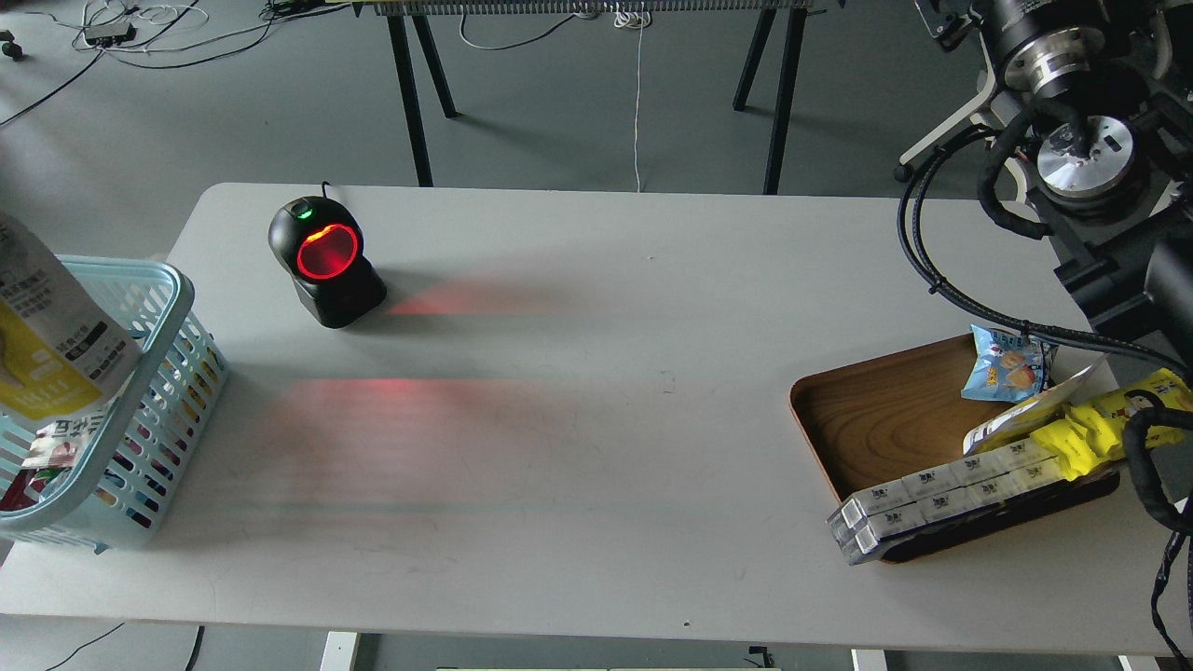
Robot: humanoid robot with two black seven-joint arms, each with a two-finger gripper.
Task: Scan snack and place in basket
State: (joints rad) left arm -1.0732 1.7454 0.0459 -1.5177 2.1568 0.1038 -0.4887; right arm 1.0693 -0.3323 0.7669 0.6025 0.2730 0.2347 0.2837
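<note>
Over basket (158,391), snack (51,345), jaws unseen

Dark print on the snack (51,321), too small to read.

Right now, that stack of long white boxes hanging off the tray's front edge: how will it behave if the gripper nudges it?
The long white boxes look stiff, so they would probably slide or pivot as one. Their near end overhangs the wooden tray rim, so a push could tip them onto the table. The yellow wrapper lying on them may shift too.
</note>
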